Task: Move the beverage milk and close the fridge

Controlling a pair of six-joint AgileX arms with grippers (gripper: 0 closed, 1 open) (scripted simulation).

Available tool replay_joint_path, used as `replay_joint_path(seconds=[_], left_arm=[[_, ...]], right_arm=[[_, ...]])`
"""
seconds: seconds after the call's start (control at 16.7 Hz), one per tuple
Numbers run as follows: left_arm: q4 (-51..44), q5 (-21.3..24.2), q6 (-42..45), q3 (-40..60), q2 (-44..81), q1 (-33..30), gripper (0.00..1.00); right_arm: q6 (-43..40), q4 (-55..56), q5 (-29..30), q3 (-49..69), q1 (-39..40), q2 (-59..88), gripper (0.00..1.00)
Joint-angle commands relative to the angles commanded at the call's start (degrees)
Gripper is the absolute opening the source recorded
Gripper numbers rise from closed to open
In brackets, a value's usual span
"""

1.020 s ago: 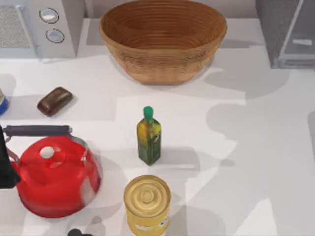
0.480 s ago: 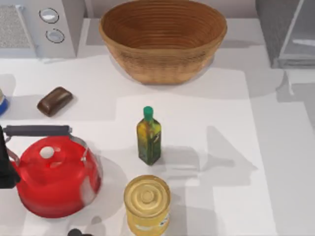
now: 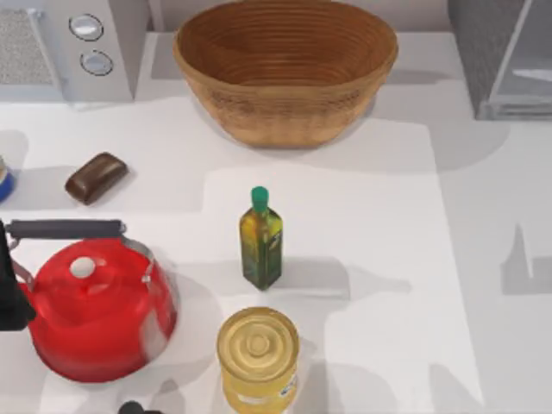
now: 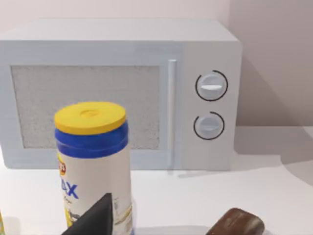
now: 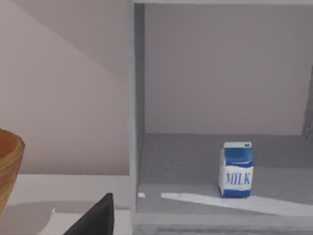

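Note:
The beverage milk (image 5: pixel 237 169), a small white carton with a blue top, stands upright on the floor inside the fridge (image 5: pixel 133 122), whose door is open. In the top view the fridge (image 3: pixel 483 52) is at the far right corner, and the milk is hidden there. A dark part of my right gripper (image 5: pixel 94 219) shows in the right wrist view, well short of the fridge opening and holding nothing that I can see. My left arm (image 3: pixel 9 293) rests at the table's left edge beside the kettle, and a dark part of its gripper (image 4: pixel 93 219) shows in front of a canister.
A wicker basket (image 3: pixel 285 69) sits at the back middle and a light grey appliance with two dials (image 3: pixel 78 47) at the back left. An oil bottle (image 3: pixel 261 239), a yellow tin can (image 3: pixel 257 355), a red kettle (image 3: pixel 95 306) and a brown bar (image 3: pixel 95 177) stand on the table. A yellow-lidded canister (image 4: pixel 93 161) is near the left gripper.
The arm's shadow on the right half of the table has slid toward the right edge and shrunk. None of the objects on the table has moved.

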Motion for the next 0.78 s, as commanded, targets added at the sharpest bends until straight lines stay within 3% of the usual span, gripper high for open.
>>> replay_joint_path(seconds=[0.3,0.78], left_arm=[[0.0,0.0,0.0,0.0,0.0,0.0,1.00],[0.0,0.0,0.0,0.0,0.0,0.0,1.00]], right_arm=[[0.2,-5.7,1.6,-10.3,1.4,-13.4,1.00],[0.1,-6.8,1.7,-10.5,1.3,-14.8,1.00]])
